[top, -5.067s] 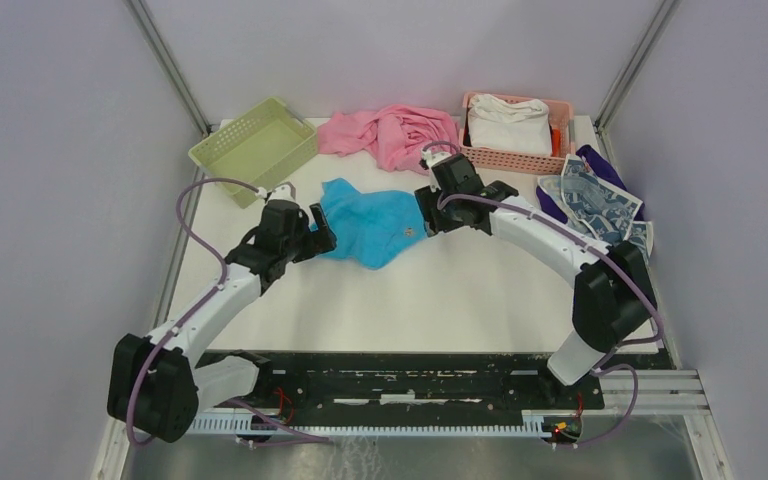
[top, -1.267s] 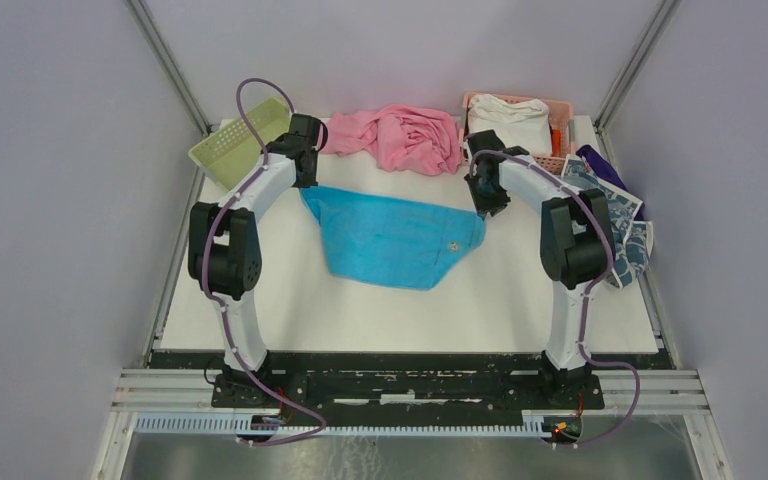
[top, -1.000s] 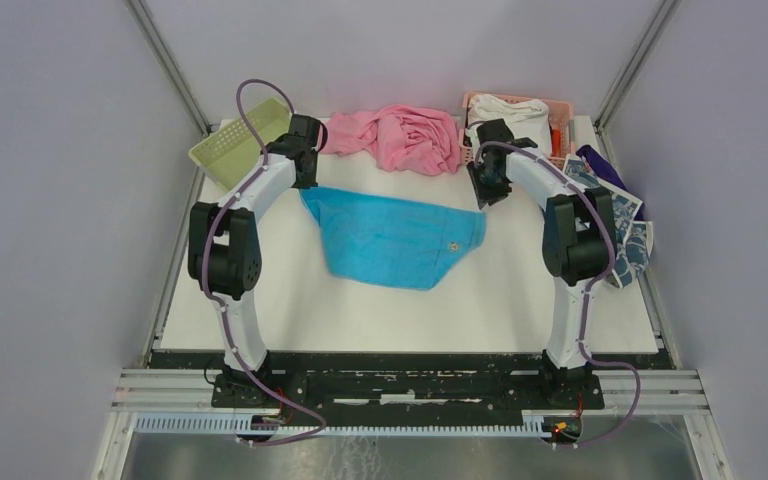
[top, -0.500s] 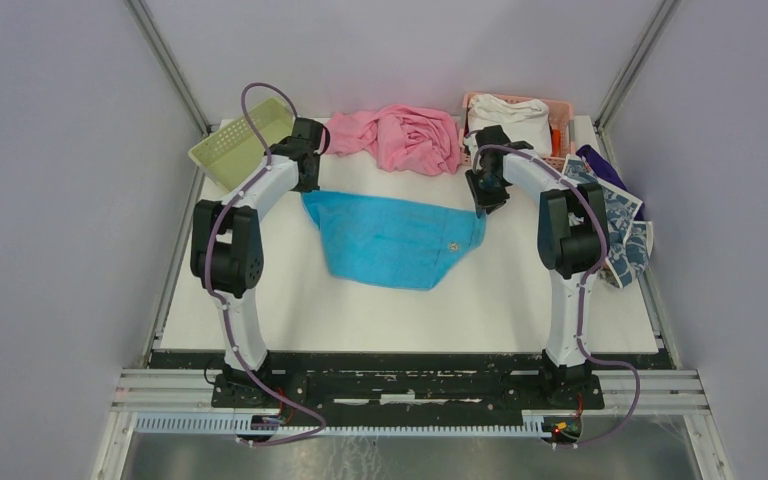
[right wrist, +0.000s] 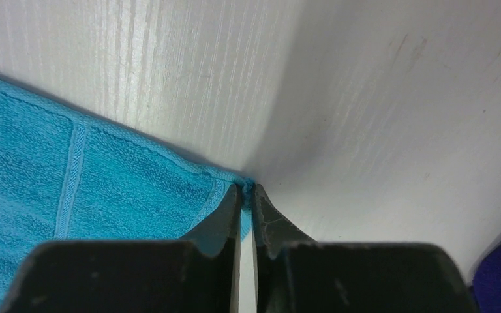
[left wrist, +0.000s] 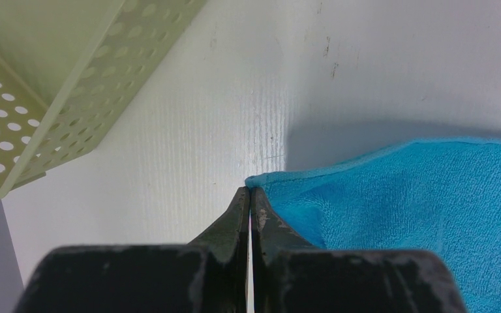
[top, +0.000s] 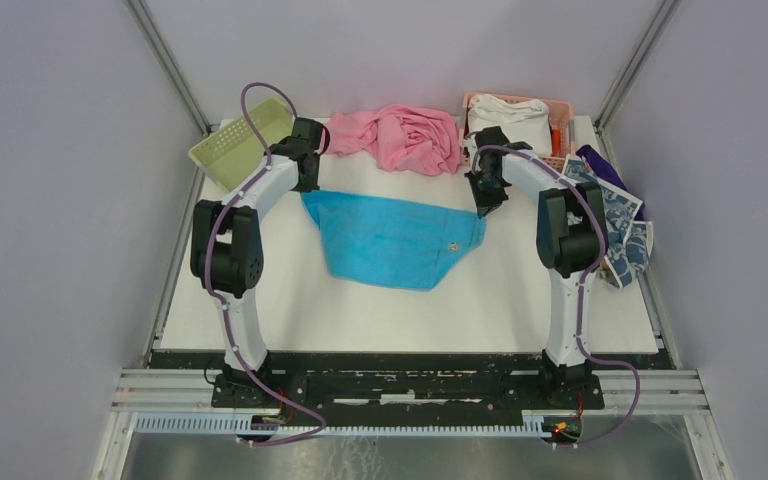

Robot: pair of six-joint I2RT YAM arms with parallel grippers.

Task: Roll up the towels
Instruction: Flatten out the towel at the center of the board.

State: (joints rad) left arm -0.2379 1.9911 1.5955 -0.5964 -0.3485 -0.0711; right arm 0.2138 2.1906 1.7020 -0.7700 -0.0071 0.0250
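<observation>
The bright blue towel (top: 390,240) lies spread across the middle of the table, its far edge stretched between both arms. My left gripper (top: 307,188) is shut on the towel's far left corner; in the left wrist view the jaws (left wrist: 250,190) pinch the hem of the blue towel (left wrist: 417,195). My right gripper (top: 482,208) is at the far right corner. The right wrist view shows those jaws (right wrist: 246,189) shut, with a fold of the blue towel (right wrist: 72,189) between the tips. A white towel with dark blue print (top: 605,210) lies at the table's right edge.
A pale green basket (top: 250,148) stands at the back left, close to the left arm. The large pink cloth (top: 395,135) lies along the back edge. A pink basket (top: 560,110) holding a white cloth is at the back right, with a purple cloth (top: 600,160) beside it.
My right gripper has come down and slightly forward onto the towel's right corner and closed on it. The left arm has moved too, and the towel has been spread out.
</observation>
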